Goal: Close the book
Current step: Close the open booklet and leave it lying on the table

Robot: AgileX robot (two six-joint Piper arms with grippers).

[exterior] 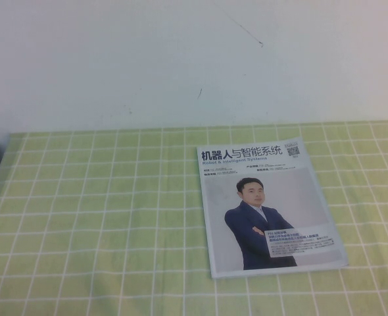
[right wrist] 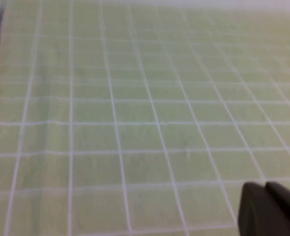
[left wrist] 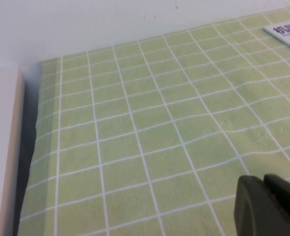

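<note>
Book (exterior: 266,204) is lying flat and already shut on the green checked tablecloth (exterior: 95,210), sitting right of centre from the high view and a bit toward the near edge. Front cover is facing up, showing a guy in a dark suit with his arms crossed and a big title running across the top. One corner of it is also peeking into the left wrist view (left wrist: 287,32).

Neither arm is showing up in the high view, so both are hanging back off the table area. Left gripper (left wrist: 264,179) is hovering low over bare cloth on the left side, well apart from the book, and its fingers are looking pressed together with nothing between them. Right gripper (right wrist: 265,186) is doing the same thing over its own patch of empty cloth, fingers pressed together too, holding nothing.

White wall (exterior: 181,59) is running behind the table, and a pale board (left wrist: 2,147) is sitting just off the cloth's left edge.
</note>
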